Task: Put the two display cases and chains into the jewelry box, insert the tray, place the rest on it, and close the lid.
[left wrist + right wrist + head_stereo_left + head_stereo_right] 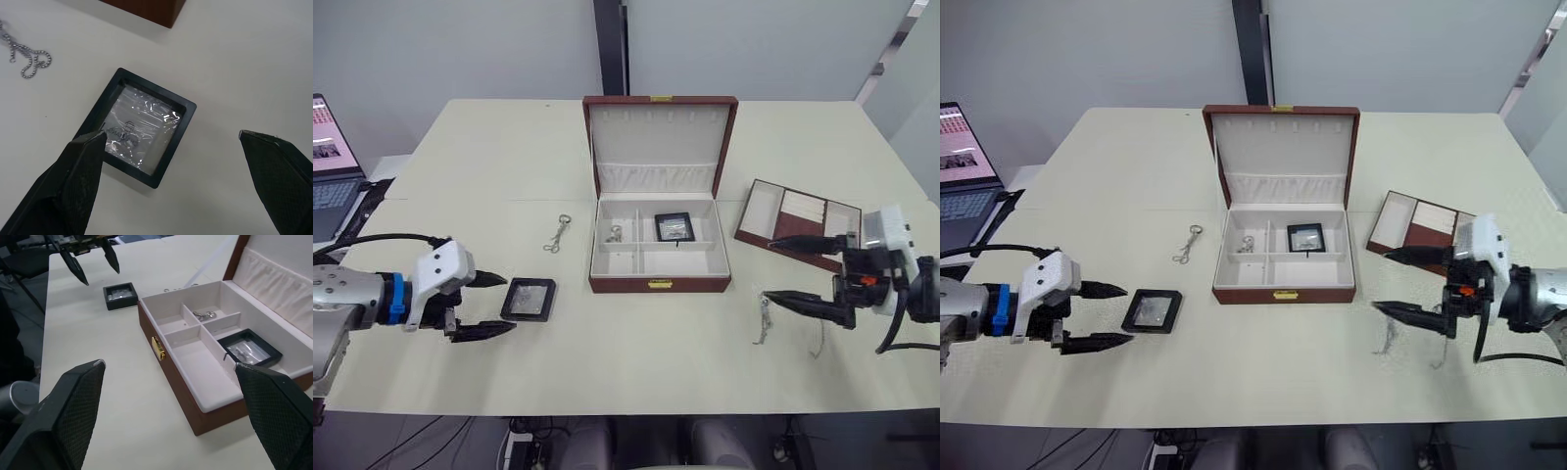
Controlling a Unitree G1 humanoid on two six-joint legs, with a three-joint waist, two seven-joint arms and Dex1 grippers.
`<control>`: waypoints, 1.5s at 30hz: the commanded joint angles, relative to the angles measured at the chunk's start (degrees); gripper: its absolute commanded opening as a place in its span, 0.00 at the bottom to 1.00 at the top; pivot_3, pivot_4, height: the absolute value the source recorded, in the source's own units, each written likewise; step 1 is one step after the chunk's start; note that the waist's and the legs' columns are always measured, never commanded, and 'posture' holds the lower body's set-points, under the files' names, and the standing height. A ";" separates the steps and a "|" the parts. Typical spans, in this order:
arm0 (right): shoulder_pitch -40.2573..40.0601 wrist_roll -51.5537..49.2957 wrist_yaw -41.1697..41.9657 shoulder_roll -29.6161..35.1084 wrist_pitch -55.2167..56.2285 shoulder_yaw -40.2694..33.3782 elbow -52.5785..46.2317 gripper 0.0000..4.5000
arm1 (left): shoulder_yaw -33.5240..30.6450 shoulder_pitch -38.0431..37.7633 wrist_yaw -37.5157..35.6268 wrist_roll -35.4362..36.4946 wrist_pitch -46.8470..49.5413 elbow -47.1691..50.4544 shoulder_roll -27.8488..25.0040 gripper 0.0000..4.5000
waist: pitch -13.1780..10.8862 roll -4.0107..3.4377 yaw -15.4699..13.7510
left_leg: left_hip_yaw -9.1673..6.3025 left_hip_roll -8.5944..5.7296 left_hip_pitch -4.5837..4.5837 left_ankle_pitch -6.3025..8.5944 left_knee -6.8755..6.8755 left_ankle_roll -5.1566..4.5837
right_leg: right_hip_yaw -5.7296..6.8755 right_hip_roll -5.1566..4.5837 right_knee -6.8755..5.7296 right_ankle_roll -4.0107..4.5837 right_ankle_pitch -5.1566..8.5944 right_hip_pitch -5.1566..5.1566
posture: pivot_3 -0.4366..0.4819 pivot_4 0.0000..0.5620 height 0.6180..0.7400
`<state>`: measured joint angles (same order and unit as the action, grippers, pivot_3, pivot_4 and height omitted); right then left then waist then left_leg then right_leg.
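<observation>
Jewelry box: a brown rectangular jewelry box (pixel 658 255) with a white lining is seen at the middle of the pale table (pixel 626 362), its lid raised upright at the back and a gold clasp on its front wall.
Box contents: a black square display case with a clear film face (pixel 674 227) is seen lying in the rear right compartment; a small silver chain (pixel 615 234) is seen in the rear left compartment; the front compartments hold nothing that can be made out.
Second case: another black square display case with a crinkled clear film (pixel 529 299) is found flat on the table, to the left of the box front and apart from it.
Left gripper: the left gripper (pixel 483 305) is held low over the table just beside the second case, its two black fingers spread apart; in the left wrist view one fingertip (pixel 90 147) is seen over the near edge of the case, and contact cannot be told.
Loose chains: a silver chain (pixel 557 233) is seen on the table left of the box; two thin silver chains (pixel 764 318) are seen on the table to the right of the box front.
Tray: a brown rectangular tray with pale compartments (pixel 798 220) is seen lying on the table right of the box.
Right gripper: the right gripper (pixel 781 271) is held with its fingers wide apart, nothing between them, the lower finger close above the two chains.
Laptop: an open laptop (pixel 331 166) is seen at the far left edge.
</observation>
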<state>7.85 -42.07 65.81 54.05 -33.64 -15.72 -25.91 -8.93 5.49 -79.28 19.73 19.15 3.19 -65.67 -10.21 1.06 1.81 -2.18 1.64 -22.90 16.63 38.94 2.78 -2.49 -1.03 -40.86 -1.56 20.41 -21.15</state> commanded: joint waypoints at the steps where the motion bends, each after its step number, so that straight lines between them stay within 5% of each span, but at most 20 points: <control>1: 0.36 -1.42 -0.78 -0.51 0.12 1.30 -4.52 1.00 | 2.74 2.69 -2.57 -1.55 -2.68 -0.02 -1.32 1.00 | 0.00 0.00 -0.01 | 0.00 -0.01 0.00 0.00 0.00 0.00 | 0.00 0.00 -0.01 0.00 0.00 0.00 | 0.48 0.27 1.00; 9: -2.30 0.44 -2.94 -2.19 1.50 3.27 -7.07 1.00 | 9.59 6.66 -3.59 -6.73 -7.68 -4.50 0.39 1.00 | 0.00 0.00 -0.03 | 0.01 0.00 0.00 0.00 0.01 0.00 | -0.01 0.21 -0.01 0.00 0.00 -0.01 | 0.48 0.27 1.00; 21: -3.39 0.46 -4.40 -2.27 1.94 2.85 -6.85 1.00 | 11.74 6.67 -2.55 -9.21 -10.78 -7.71 2.43 1.00 | 0.00 0.00 0.02 | 0.00 0.02 0.01 0.00 0.01 -0.01 | -0.02 0.22 -0.02 0.00 0.00 -0.01 | 0.48 0.27 1.00; 25: -3.47 0.64 -4.57 -2.32 2.15 3.19 -6.72 1.00 | 11.71 7.05 -2.24 -9.47 -12.20 -9.19 2.89 0.80 | 0.00 0.00 0.02 | 0.00 0.02 0.01 0.00 0.01 -0.01 | -0.01 0.22 -0.02 0.00 0.00 -0.01 | 0.48 0.27 1.00; 37: -3.96 1.21 -4.30 -2.37 3.15 3.20 -6.16 1.00 | 11.57 6.62 -2.27 -10.10 -15.30 -12.47 3.00 0.00 | 0.00 0.00 0.03 | -0.01 0.02 0.02 0.00 0.01 -0.01 | -0.01 0.22 -0.03 0.00 0.00 0.00 | 0.48 0.27 1.00; 45: -4.50 0.99 -4.37 -2.27 2.94 2.63 -6.45 1.00 | 12.07 7.37 -2.21 -10.37 -16.56 -14.15 3.72 0.00 | 0.00 0.00 0.03 | -0.01 0.02 0.03 0.00 0.01 -0.01 | 0.00 0.21 -0.04 0.00 0.00 0.00 | 0.48 0.27 1.00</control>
<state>3.31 -40.50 61.23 51.53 -31.61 -11.67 -31.26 3.05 12.63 -81.76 10.08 3.00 -9.99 -62.27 -10.20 1.06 1.84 -2.18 1.66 -22.88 16.63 38.95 2.77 -2.49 -0.82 -40.90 -1.56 20.41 -21.15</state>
